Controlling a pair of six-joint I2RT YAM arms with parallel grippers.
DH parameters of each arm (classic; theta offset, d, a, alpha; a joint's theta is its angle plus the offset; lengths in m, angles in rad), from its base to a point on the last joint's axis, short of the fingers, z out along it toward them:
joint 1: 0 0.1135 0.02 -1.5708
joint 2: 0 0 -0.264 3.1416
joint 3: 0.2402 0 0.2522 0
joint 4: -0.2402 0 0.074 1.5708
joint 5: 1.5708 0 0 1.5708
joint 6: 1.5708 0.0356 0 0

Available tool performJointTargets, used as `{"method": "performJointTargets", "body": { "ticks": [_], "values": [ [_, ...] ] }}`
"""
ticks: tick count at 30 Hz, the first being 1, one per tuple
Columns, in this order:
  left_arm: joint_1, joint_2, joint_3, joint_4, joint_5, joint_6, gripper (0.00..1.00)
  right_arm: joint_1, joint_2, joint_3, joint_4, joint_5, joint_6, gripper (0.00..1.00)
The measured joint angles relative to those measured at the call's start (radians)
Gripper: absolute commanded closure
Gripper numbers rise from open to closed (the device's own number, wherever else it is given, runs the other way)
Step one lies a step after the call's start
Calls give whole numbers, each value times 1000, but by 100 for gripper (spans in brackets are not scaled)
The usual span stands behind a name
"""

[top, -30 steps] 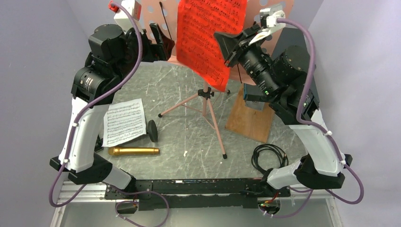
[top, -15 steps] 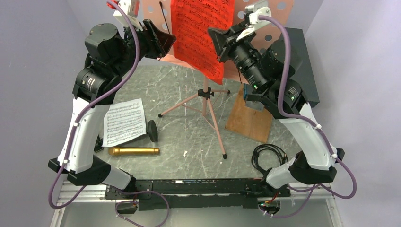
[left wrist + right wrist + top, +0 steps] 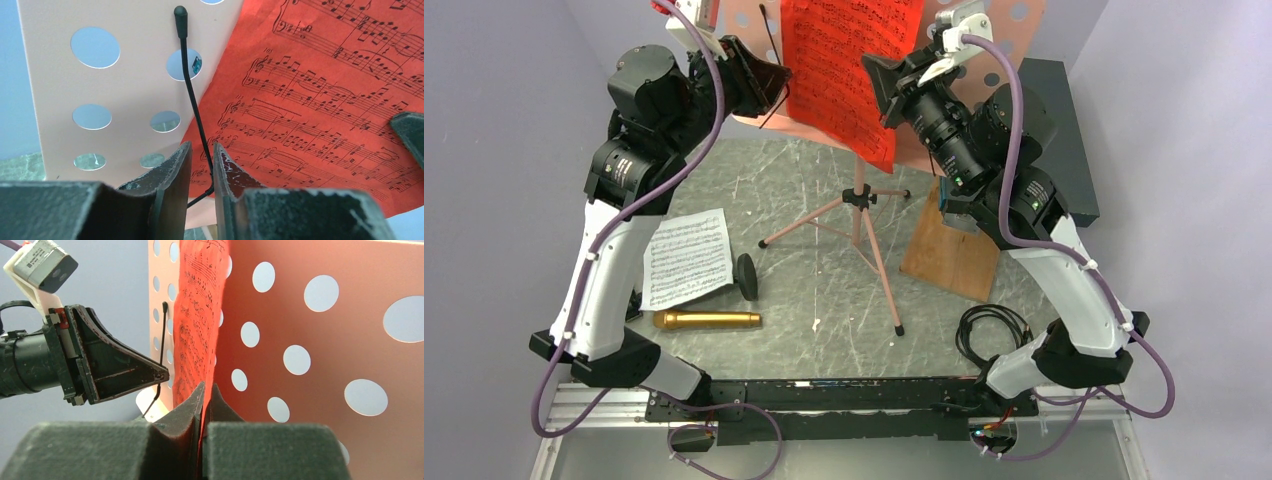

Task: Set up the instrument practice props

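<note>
The pink perforated music stand [image 3: 1016, 18] [image 3: 130, 75] [image 3: 320, 340] stands on tripod legs [image 3: 864, 230] at the back. A red music sheet [image 3: 839, 70] [image 3: 320, 100] [image 3: 200, 330] hangs against its desk, with my right gripper [image 3: 876, 80] [image 3: 206, 387] shut on the sheet's edge. My left gripper [image 3: 769, 85] [image 3: 202, 150] straddles the stand's thin black wire arm [image 3: 192, 100] [image 3: 163, 335]; its jaws are narrow, with a gap left beside the wire. A white music sheet [image 3: 687, 257], gold microphone [image 3: 707, 320] and small black mic stand [image 3: 746, 276] lie on the table at the left.
A dark box [image 3: 1064, 130] stands beside a wooden board [image 3: 949, 255] at the right, close behind my right arm. A black cable coil [image 3: 994, 335] lies near the right arm's base.
My left gripper has moved up to the stand's wire arm and its jaws have narrowed around it. The right gripper has shifted slightly left with the red sheet.
</note>
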Motion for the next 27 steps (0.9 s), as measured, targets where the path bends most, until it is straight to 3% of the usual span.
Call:
{"method": "performJointTargets", "body": {
  "ticks": [3, 13, 27],
  "values": [
    [6, 3, 0, 11, 8, 0, 77, 0, 0, 0, 12, 0, -5, 100],
    [15, 11, -19, 57, 47, -14, 100, 0, 24, 0, 30, 3, -20, 100],
    [24, -38, -108, 133, 71, -14, 100, 0, 63, 1, 94, -15, -37, 100]
  ]
}}
